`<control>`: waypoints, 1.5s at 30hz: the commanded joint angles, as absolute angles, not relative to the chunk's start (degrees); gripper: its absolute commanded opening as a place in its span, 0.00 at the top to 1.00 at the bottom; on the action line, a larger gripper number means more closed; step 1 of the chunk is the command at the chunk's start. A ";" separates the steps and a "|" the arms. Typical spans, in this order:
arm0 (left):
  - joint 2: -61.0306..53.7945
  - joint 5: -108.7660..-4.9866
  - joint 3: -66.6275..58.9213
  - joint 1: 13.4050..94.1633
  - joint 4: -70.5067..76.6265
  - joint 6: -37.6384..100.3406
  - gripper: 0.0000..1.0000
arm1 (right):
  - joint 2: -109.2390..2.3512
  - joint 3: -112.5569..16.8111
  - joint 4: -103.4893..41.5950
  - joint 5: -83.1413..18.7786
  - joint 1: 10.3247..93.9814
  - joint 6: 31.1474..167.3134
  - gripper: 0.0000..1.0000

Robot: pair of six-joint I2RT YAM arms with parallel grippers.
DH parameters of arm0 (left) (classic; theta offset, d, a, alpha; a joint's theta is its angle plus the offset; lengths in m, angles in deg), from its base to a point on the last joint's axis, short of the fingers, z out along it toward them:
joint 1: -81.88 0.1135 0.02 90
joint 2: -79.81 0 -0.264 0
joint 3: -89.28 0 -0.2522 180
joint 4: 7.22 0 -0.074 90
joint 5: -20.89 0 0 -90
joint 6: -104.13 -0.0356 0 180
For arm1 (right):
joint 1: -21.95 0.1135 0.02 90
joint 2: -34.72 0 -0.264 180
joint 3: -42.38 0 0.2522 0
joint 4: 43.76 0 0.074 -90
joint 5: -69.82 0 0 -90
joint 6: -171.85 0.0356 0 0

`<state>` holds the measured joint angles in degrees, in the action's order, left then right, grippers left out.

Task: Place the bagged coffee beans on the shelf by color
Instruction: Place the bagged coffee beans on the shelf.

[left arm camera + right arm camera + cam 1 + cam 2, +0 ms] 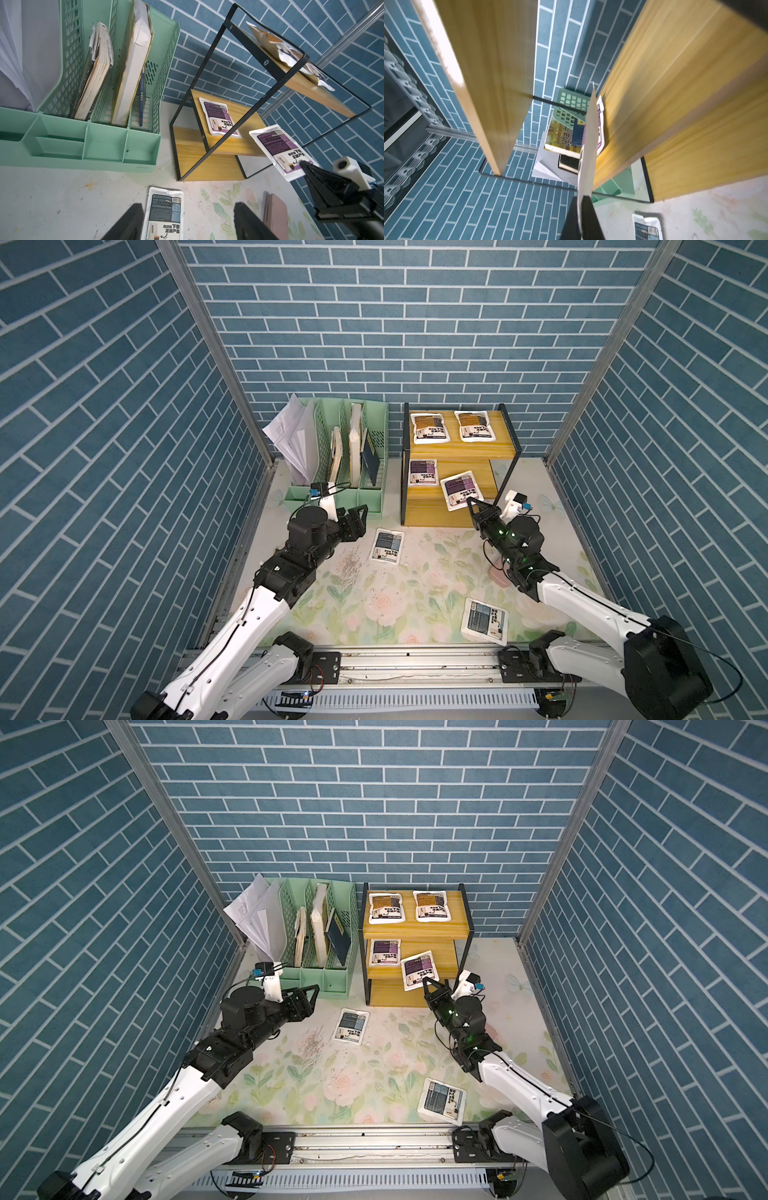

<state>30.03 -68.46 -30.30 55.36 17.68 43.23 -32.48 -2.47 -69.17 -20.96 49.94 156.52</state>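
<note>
Pinching the near edge of a purple pouch, the right gripper has its jaws closed flat on the bag. In the right wrist view the pouch stands edge-on between the two black fingers. The bag is tilted at the front right corner of the shelf's middle board, with its gripped end jutting past the front edge. Whether it touches the wood cannot be told.

A second purple pouch lies flat at the left end of the same board. Two orange-brown pouches lie side by side on the top board, and the bottom board is bare.

One grey-blue pouch lies on the floral tabletop, just before the shelf's front left corner. Another grey-blue pouch lies near the table's front edge.

The left gripper hangs beside the first grey-blue pouch with its jaws spread wide, holding nothing. Behind it a mint-green file organizer stands at the back left, and a pink case lies under the right arm.
</note>
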 commanded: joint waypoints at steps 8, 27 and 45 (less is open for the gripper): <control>30.71 -69.37 -31.52 55.68 19.28 42.06 0.26 | -46.99 -13.03 -77.25 -14.85 48.24 154.57 1.00; 31.16 -70.07 -31.87 55.67 20.42 40.62 0.26 | -53.34 -22.42 -61.26 -9.90 47.26 155.16 0.92; 31.09 -70.23 -32.31 55.68 20.56 40.17 0.26 | -55.13 -28.43 -49.57 -6.74 47.70 155.81 0.51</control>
